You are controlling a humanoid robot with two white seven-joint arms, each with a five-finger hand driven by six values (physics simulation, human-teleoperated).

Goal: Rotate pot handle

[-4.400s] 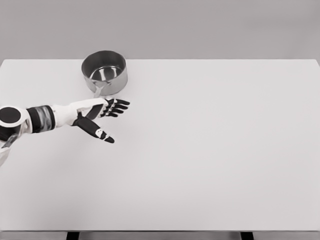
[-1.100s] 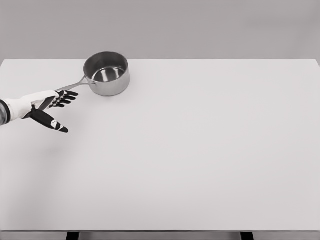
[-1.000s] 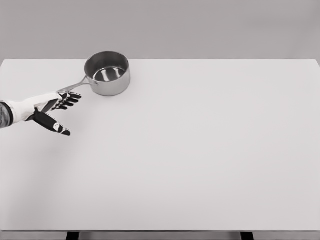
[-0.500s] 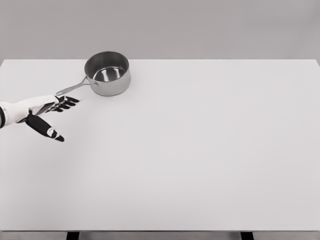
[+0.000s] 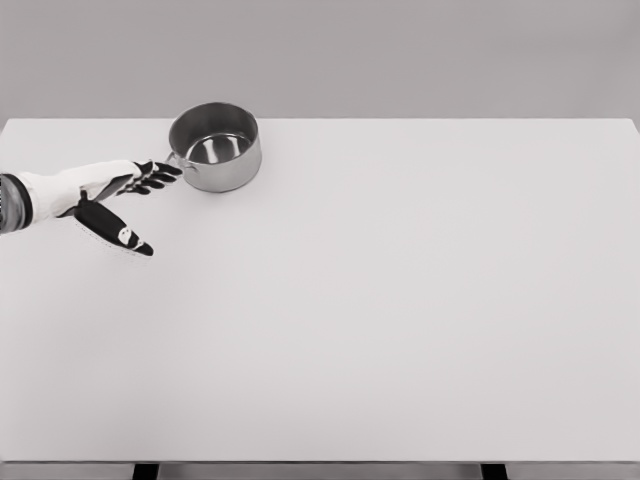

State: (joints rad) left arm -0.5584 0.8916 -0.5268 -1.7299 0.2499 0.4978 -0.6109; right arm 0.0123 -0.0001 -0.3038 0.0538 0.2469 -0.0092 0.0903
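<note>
Item: we list one steel pot [image 5: 215, 147], round, straight-walled and open-topped, with nothing showing inside it.
Location: it stands upright on the white worktop [image 5: 400, 300], at the far left, near the back edge.
Handle: we count one, a thin metal bar leaving the pot's left wall; the hand covers nearly all of it, so we cannot trace its length or exact heading.
Handling: we judge it rigid and moderately heavy for its size; polished steel on a smooth worktop should slide and pivot readily, and nothing about it looks fragile.
Where to take hold: we would work at the handle, well out from the wall, where a sideways push turns the pot most easily; the wall itself looks too slick and wide for these fingers.
Left hand [image 5: 118, 190]: one in view, reaching in from the left edge, fingers [image 5: 160, 176] extended toward the pot wall and over the handle, thumb dropped low and apart; it grips nothing that we can see.
Right hand: not in view.
Count: one pot, one handle, one hand, one worktop.
</note>
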